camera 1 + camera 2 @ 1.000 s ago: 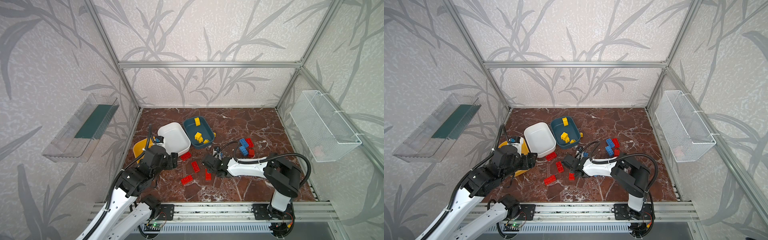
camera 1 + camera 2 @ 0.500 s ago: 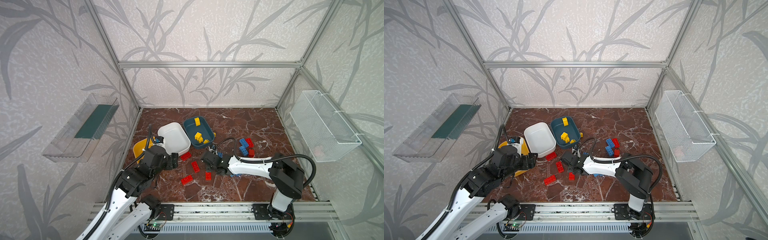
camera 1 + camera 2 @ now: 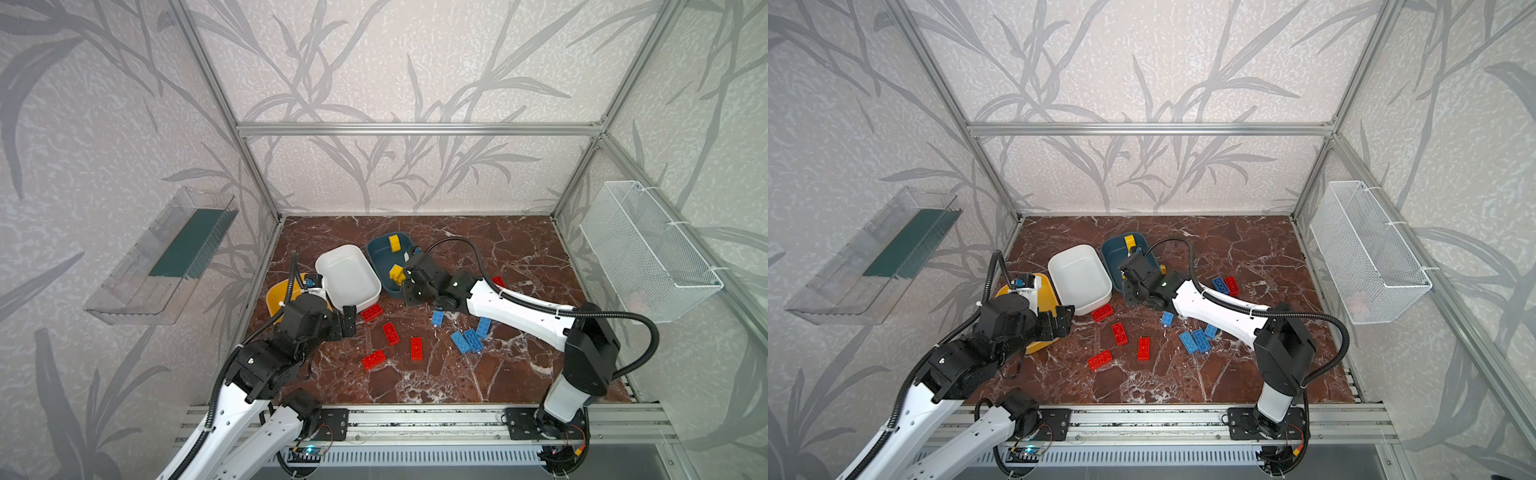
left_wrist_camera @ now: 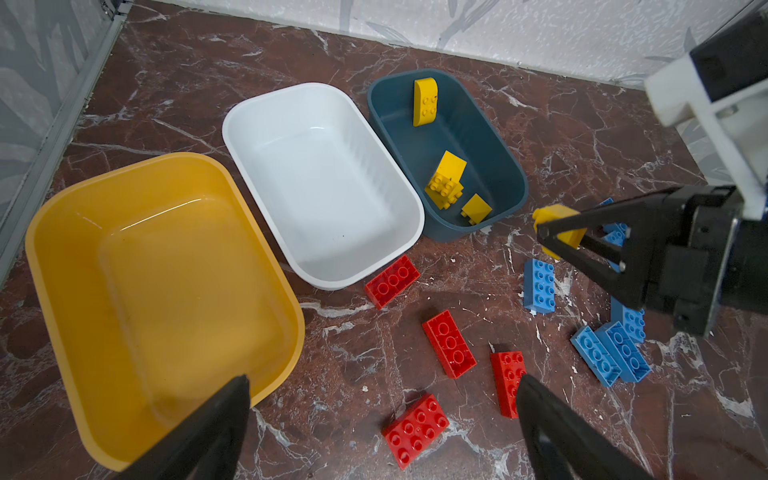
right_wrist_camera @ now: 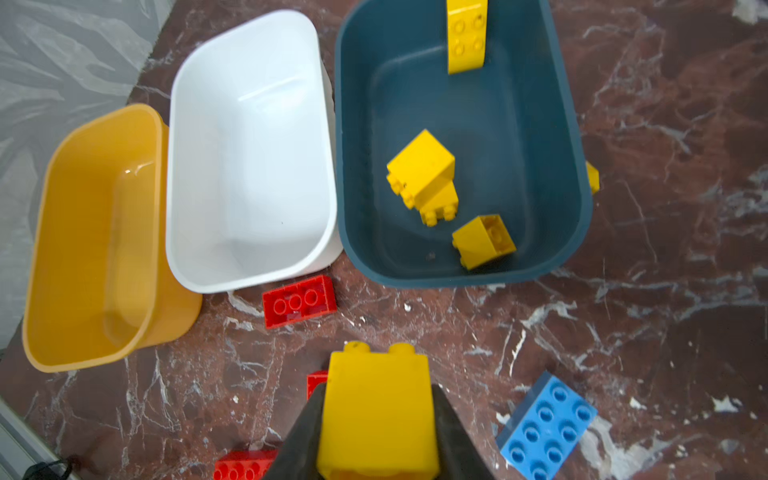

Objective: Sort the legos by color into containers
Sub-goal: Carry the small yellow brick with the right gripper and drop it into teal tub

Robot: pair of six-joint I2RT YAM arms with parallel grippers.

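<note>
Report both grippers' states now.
Left gripper: open, holding nothing.
Right gripper: shut on a yellow squarish plastic lego brick.

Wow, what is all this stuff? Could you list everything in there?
yellow tub: one, mustard, leftmost, empty.
white tub: one, white, middle, empty.
teal tub: one, dark teal, rightmost.
yellow bricks: six, yellow; four in the teal tub, one outside it, one gripped.
red bricks: six, red; four on the floor centre, two far right.
blue bricks: at least five, blue, floor right of the red ones.
wire basket: one, white, right wall.
clear tray: one, see-through, left wall.
left gripper: one, black, open, beside the yellow tub.
right gripper: one, black, shut on a yellow brick, near the teal tub.
</note>
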